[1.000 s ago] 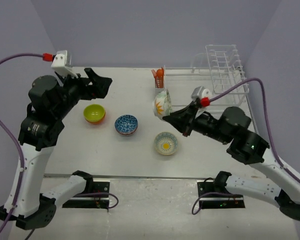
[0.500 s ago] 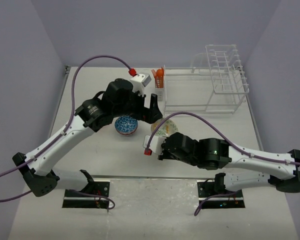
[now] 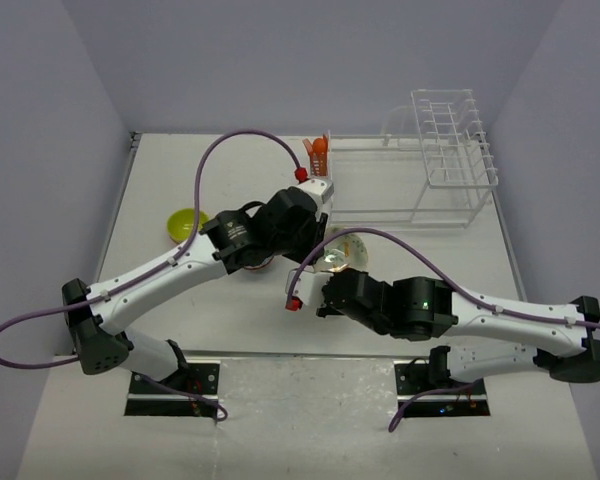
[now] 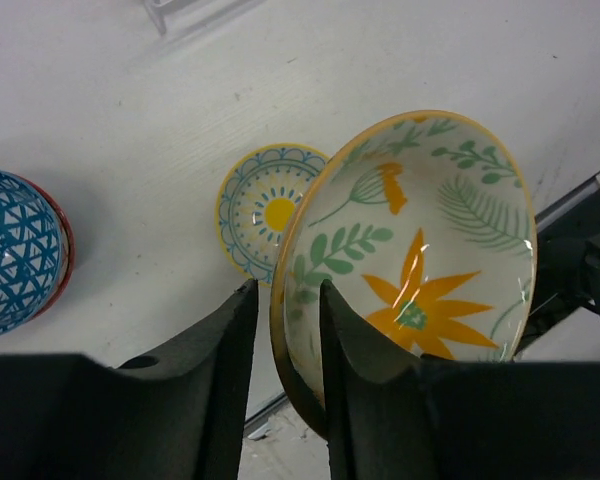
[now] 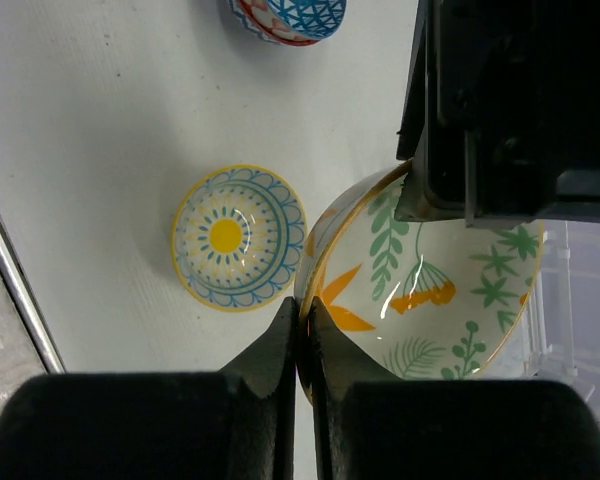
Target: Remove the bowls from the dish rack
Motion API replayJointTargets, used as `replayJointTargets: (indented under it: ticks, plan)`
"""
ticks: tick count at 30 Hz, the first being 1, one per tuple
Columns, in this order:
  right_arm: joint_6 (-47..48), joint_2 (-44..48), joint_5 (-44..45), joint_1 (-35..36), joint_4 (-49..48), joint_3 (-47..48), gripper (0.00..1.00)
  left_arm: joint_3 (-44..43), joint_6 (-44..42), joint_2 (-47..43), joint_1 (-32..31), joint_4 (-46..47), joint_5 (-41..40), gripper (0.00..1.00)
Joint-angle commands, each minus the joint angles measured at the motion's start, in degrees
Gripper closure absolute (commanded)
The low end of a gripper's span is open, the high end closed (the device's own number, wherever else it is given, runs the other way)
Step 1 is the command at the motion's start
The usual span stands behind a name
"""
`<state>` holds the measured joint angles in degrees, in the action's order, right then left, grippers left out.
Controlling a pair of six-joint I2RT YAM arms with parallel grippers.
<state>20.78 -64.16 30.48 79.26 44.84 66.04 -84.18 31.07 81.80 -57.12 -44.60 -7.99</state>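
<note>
Right end effector (image 5: 300,318) is pinching the leaf-print bowl (image 4: 420,260) by its rim above the yellow-centred bowl (image 4: 250,205), left end effector (image 4: 287,297) straddles that rim too (clamped? can't tell), and it looks glazed, slippery and chippable.

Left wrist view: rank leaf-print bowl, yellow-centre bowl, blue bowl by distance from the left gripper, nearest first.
1. leaf-print bowl: rim sits inside the left gripper.
2. yellow-centre bowl: just beyond, centre-left.
3. blue bowl: far left edge.
</note>
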Motion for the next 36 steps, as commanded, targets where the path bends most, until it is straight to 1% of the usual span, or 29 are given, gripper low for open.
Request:
replayJointTargets:
  ticks: [1,2,3,4,5,9,11,12,13,15,16,17,18,19,20,21,22,24,26,28,30,32,36]
  plan:
    - [2.0,1.3,3.8,1.1,-4.7,3.3,1.00,-1.0,1.5,1.2,-0.9,-2.6,-6.2,0.68]
    - [2.1,1.4,3.8,1.2,-4.9,3.1,1.00,-1.2,1.5,1.4,-0.9,-2.9,-7.3,0.70]
    - [2.2,1.4,3.9,1.2,-5.3,3.1,1.00,-1.2,1.6,1.9,-1.0,-2.9,-8.1,0.81]
    - [2.3,1.4,4.0,1.3,-5.5,3.0,1.00,-1.2,1.5,2.0,-1.0,-3.1,-8.6,0.86]
    - [2.3,1.6,3.9,1.4,-5.7,2.9,1.00,-1.3,1.7,2.1,-1.0,-3.4,-9.6,1.00]
    - [2.3,2.3,4.3,1.4,-7.2,1.3,1.00,-1.1,2.6,1.1,-1.1,-2.7,-11.4,1.00]
    - [1.7,3.5,5.8,1.3,-8.6,-1.5,0.41,0.4,3.3,0.0,-1.1,-0.6,-12.1,1.00]
    - [1.4,5.1,7.2,1.3,-10.2,-2.7,0.07,1.5,3.8,-0.7,-1.1,0.7,-12.3,1.00]
    - [0.6,6.1,7.7,1.3,-10.5,-4.3,0.01,2.0,4.0,-0.9,-1.1,1.4,-12.4,1.00]
    - [-3.6,8.8,8.1,1.4,-9.3,-5.4,0.01,3.1,4.3,-1.0,-1.1,2.6,-12.5,1.00]
    - [-7.5,12.4,8.0,1.3,-8.3,-5.7,0.01,4.7,4.6,-0.9,-1.1,4.4,-12.3,1.00]
    - [-9.2,17.0,7.8,1.4,-7.7,-6.0,0.01,6.9,4.8,-0.9,-1.1,6.9,-12.2,1.00]
    - [-10.5,17.1,7.6,1.3,-7.7,-6.4,0.01,8.3,4.8,-1.0,-1.1,8.6,-11.9,1.00]
    - [-11.9,21.9,7.3,1.4,-7.7,-7.2,0.01,9.7,4.8,-1.1,-1.1,10.6,-10.7,1.00]
    - [-14.0,24.4,6.9,1.3,-8.4,-7.6,0.01,11.1,4.8,-1.0,-1.0,12.4,-10.1,1.00]
    - [-14.9,26.9,6.2,1.3,-8.8,-7.9,0.01,13.6,4.8,-0.9,-1.0,16.2,-9.5,1.00]
    - [-16.7,31.5,4.1,1.3,-9.3,-8.2,0.01,14.9,4.7,-0.8,-1.0,18.4,-7.8,1.00]
    - [-18.6,35.8,2.1,1.3,-11.6,-8.4,0.01,17.8,4.8,-0.2,-1.0,23.8,-7.0,1.00]
    - [-20.3,41.2,-0.2,1.4,-14.9,-9.2,0.01,18.5,5.3,1.5,-0.8,26.2,-6.8,1.00]
    - [-22.9,43.5,-2.0,1.3,-17.1,-10.5,0.01,18.5,5.3,4.1,-0.7,27.5,-6.3,1.00]
    - [-23.2,45.2,-3.2,1.3,-17.5,-11.3,0.01,17.7,5.8,6.0,-0.5,27.5,-6.9,1.00]
    - [-23.4,44.9,-3.8,1.4,-16.6,-11.2,0.01,17.0,6.5,9.1,-0.1,27.2,-6.7,1.00]
    - [-22.9,43.5,-3.8,1.3,-14.9,-11.1,0.01,18.7,7.8,11.5,0.4,29.7,-6.1,1.00]
